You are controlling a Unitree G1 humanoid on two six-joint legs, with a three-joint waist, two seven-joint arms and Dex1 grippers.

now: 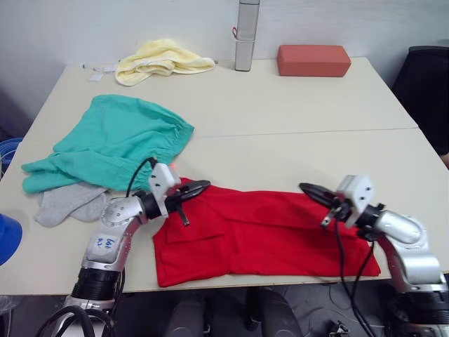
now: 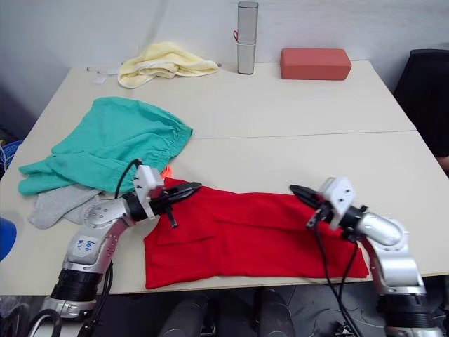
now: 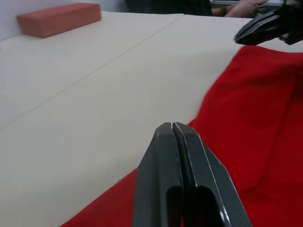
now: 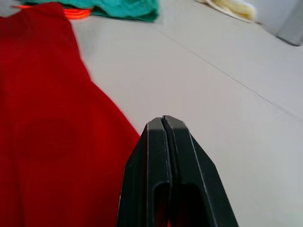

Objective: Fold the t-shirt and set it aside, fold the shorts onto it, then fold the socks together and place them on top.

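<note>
Left claw (image 1: 198,187) and right claw (image 1: 311,189), both pressed together, hover at the folded t-shirt's (image 1: 266,235) far edge

The two eye views looked down and forward from the head over the whole table (image 1: 295,105), sharing nearly the same scene. The left wrist view sat low over the t-shirt (image 1: 259,235), facing right along the left gripper (image 3: 173,130). The right wrist view sat equally low, facing left and far along the right gripper (image 4: 163,123) toward the shorts (image 4: 128,8).
</note>
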